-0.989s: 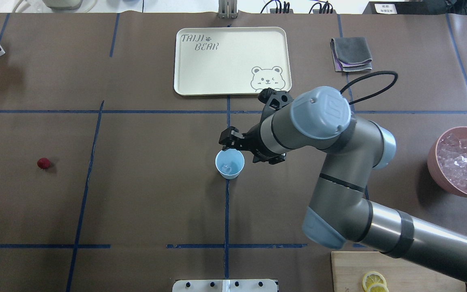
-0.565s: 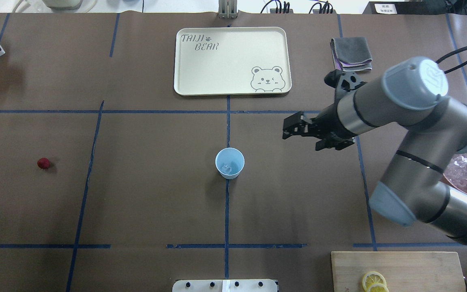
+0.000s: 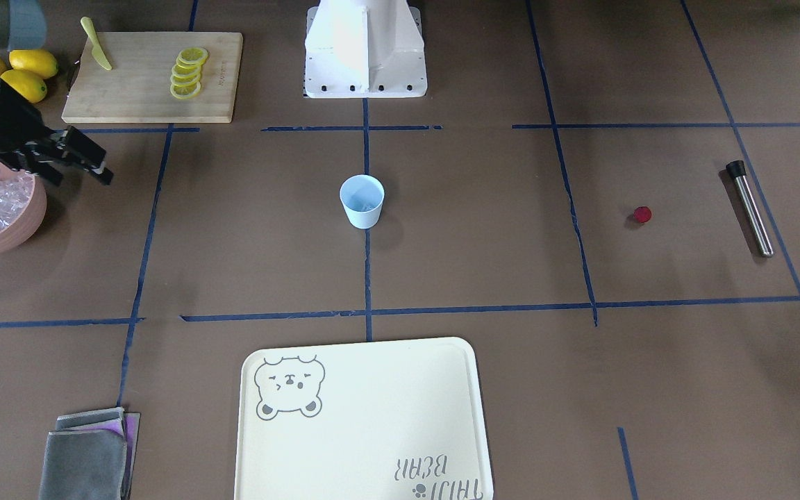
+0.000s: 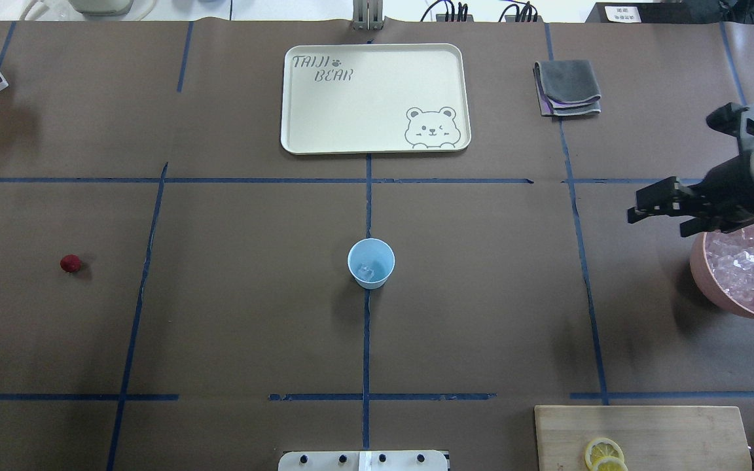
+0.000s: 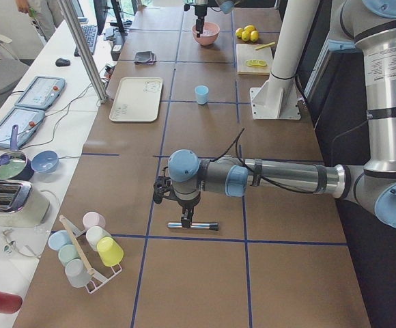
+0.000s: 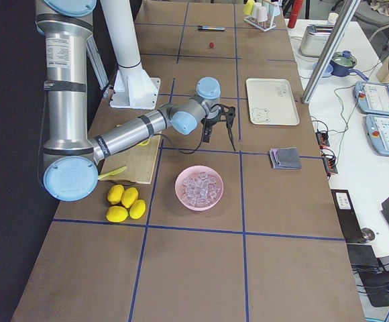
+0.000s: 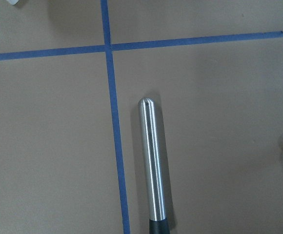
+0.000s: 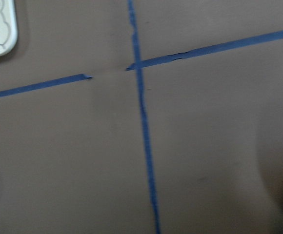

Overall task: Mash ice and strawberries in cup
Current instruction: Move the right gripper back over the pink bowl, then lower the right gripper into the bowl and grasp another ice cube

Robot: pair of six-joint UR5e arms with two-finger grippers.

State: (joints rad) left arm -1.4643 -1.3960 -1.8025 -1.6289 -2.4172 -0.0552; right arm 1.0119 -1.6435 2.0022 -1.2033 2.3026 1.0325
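- While the cup [image 4: 371,263] stands upright at the middle of the table [image 4: 233,327], right on the central blue tape line [image 4: 366,340], at least one piece of ice [image 4: 368,269] lies at its bottom. Neither has shifted over the last second.
- The right gripper [image 4: 642,206] hung at the cup's rim a second ago. It has since swung clear across to the table's right edge and now hangs near the pink bowl [image 4: 701,281], on the side facing the cup and well apart from it.
- Its jaws stand apart with nothing between them. I judge the drop into the cup done and the arm back at the heap of cubes [image 4: 743,265], perhaps for another piece.
- The strawberry [image 4: 71,263] lies where it was, alone near the table's left edge and well apart from the cup, so it has yet to go in.
- The left gripper [image 5: 186,215] hangs above the metal muddler [image 3: 751,208], which lies closer to the left edge than the strawberry. Whether its fingers are spread or pressed together I cannot tell.
- Mashing has not begun. By my reading, the strawberry must reach the cup and the muddler must be picked up first.
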